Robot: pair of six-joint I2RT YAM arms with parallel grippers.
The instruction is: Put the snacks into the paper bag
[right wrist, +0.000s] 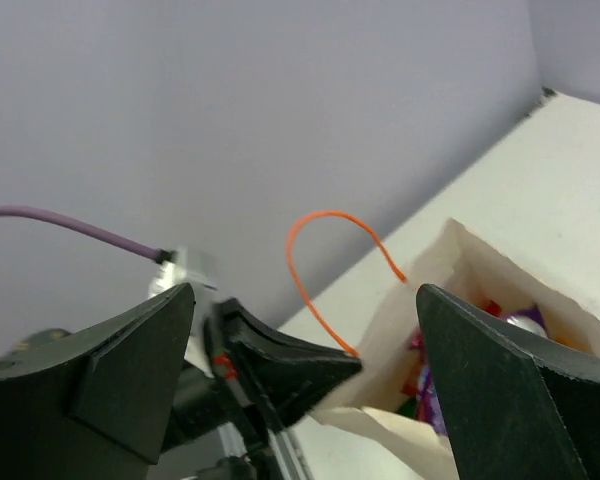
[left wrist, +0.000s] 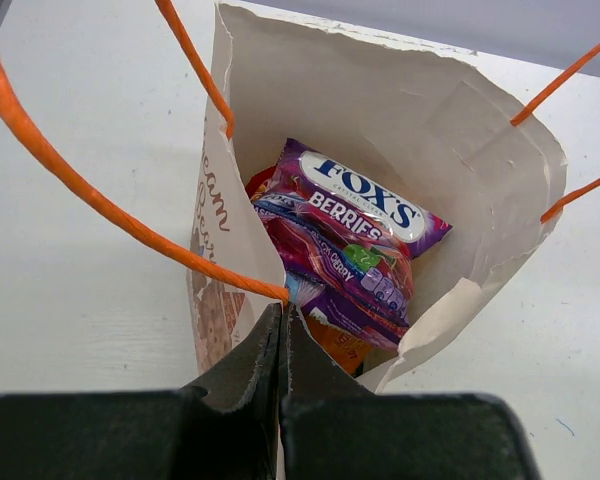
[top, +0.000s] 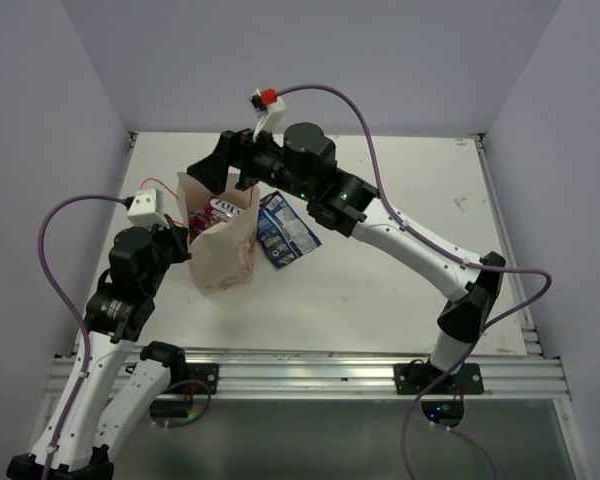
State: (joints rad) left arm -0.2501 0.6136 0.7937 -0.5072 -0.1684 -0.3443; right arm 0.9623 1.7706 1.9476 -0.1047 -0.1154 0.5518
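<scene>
The pale tan paper bag [top: 225,250] stands upright left of centre. My left gripper [top: 185,243] is shut on its near rim [left wrist: 282,310], next to an orange string handle [left wrist: 90,190]. Inside the bag lies the purple-pink packet [left wrist: 355,245] on top of an orange-yellow packet [left wrist: 342,345]; a bit of red [left wrist: 261,182] shows behind them. The blue packet [top: 285,230] lies flat on the table just right of the bag. My right gripper [top: 208,172] is open and empty, hovering above the bag's far left corner [right wrist: 450,265]. No green-white packet is clearly visible.
The white table [top: 400,280] is walled by lavender panels at the back and sides. A metal rail [top: 310,372] runs along the near edge. The right arm [top: 410,240] arches over the table right of the bag, with purple cables looping from both arms.
</scene>
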